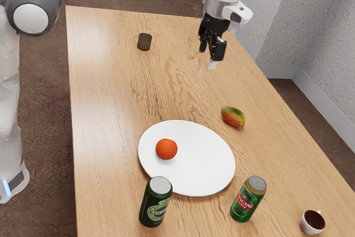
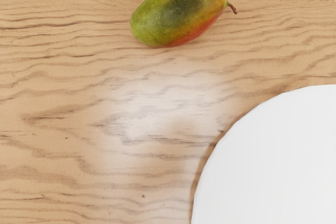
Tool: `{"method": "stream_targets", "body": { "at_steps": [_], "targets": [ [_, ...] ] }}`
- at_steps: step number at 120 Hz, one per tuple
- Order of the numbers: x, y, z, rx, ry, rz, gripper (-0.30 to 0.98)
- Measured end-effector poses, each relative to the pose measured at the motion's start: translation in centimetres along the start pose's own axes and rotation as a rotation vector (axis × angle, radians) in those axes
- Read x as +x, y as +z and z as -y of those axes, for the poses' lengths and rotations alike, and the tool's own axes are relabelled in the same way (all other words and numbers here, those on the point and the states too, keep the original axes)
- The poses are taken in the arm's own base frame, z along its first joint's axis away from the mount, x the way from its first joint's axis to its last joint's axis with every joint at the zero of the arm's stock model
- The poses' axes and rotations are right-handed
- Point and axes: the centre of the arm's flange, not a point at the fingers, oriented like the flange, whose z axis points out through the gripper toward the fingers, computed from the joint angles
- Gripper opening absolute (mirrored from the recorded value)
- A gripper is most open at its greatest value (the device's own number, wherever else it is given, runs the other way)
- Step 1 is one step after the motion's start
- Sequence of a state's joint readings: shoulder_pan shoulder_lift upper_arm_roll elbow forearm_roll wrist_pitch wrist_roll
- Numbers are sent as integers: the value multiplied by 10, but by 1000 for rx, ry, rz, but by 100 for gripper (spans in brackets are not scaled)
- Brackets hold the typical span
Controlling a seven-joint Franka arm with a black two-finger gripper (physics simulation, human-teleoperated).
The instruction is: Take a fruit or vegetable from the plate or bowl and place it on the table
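My gripper (image 1: pixel 206 68) is above the far part of the table, open with nothing between its fingertips. A round orange-red fruit (image 1: pixel 166 149) rests on the white plate (image 1: pixel 202 165), on the side toward the exterior view's left. The green and red mango (image 1: pixel 233 116) lies on the bare table just beyond the plate's rim, apart from it. In the wrist view the mango (image 2: pixel 178 11) lies on the wood, with part of the white plate (image 2: pixel 273 166) near it.
Two green cans (image 1: pixel 156 201) (image 1: pixel 248 198) stand by the plate's near side. A white cup (image 1: pixel 313 222) is near the table's edge. A dark mug (image 1: pixel 144 41) stands at the far end of the wooden table (image 1: pixel 102 109). Faint, glassy shapes show beside the gripper.
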State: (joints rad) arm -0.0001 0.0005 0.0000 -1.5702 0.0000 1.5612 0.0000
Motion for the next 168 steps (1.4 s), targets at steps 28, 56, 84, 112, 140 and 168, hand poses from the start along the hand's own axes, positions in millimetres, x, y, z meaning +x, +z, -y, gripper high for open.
{"method": "stream_targets", "body": {
  "at_steps": [28,56,84,112,140,168],
  "targets": [
    [47,-59,13,8,-29,-105,69],
    [42,-73,12,13,-32,-112,69],
    [-66,-142,-16,26,-24,-106,69],
    [-208,-45,-150,99,65,36,69],
    [-225,-35,-183,42,-109,41,69],
    [-205,-22,-187,15,-287,-6,69]
  ]
}}
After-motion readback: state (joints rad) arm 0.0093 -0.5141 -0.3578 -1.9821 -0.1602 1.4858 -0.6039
